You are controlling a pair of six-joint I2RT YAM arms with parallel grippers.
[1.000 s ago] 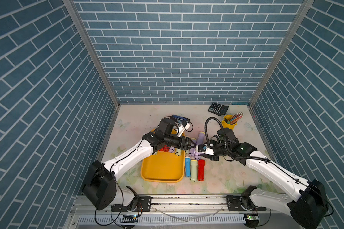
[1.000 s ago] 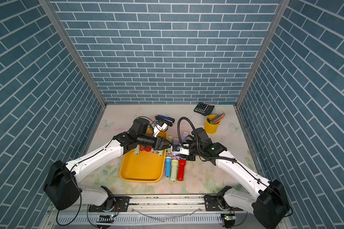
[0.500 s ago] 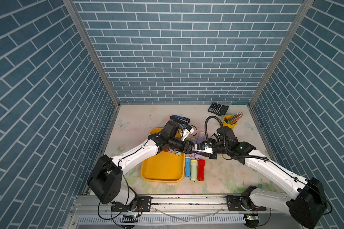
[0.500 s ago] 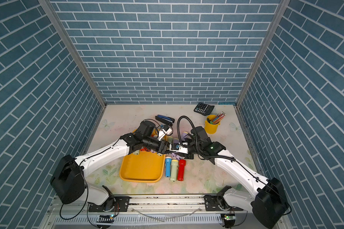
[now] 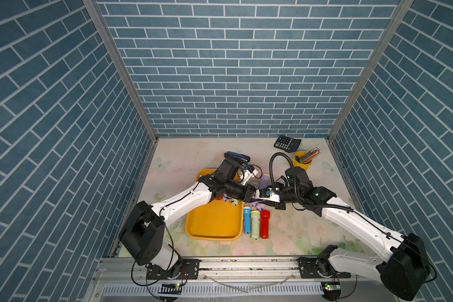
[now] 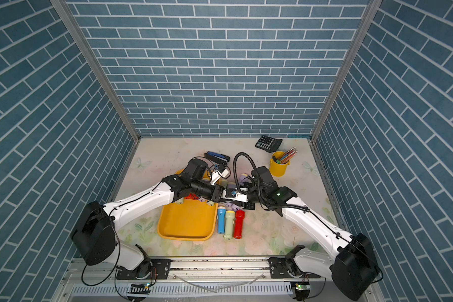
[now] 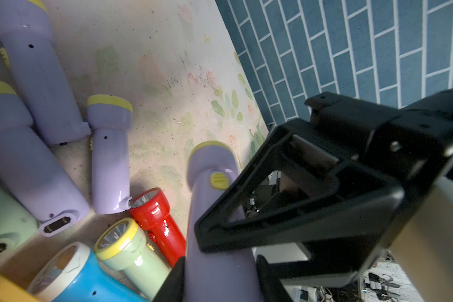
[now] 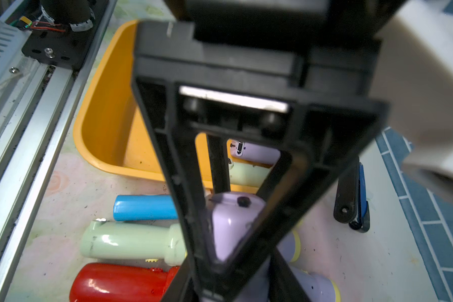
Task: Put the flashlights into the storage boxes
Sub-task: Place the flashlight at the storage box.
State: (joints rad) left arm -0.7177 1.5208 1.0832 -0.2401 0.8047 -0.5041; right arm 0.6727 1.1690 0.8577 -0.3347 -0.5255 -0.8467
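Both grippers meet just right of the yellow-orange storage box (image 5: 212,238) (image 6: 183,236), above the loose flashlights. My left gripper (image 7: 220,285) (image 5: 255,196) is shut on one end of a lilac flashlight (image 7: 212,209). My right gripper (image 8: 230,285) (image 5: 262,200) is shut on the same lilac flashlight (image 8: 233,224) from the opposite side. On the mat beside the box lie a blue flashlight (image 5: 247,219), a pale green one (image 5: 255,222) and a red one (image 5: 265,222). More lilac flashlights (image 7: 110,157) lie behind them. A few flashlights (image 8: 256,151) rest at the box's far end, partly hidden by my left arm.
A black calculator (image 5: 287,143) and a yellow pencil cup (image 5: 302,160) stand at the back right. A blue-black stapler (image 5: 237,157) lies behind the box. The metal rail (image 5: 246,264) runs along the front edge. Brick-patterned walls close in three sides.
My left gripper has moved right from over the box to meet my right gripper, and its jaws have closed on the lilac flashlight that the right gripper holds.
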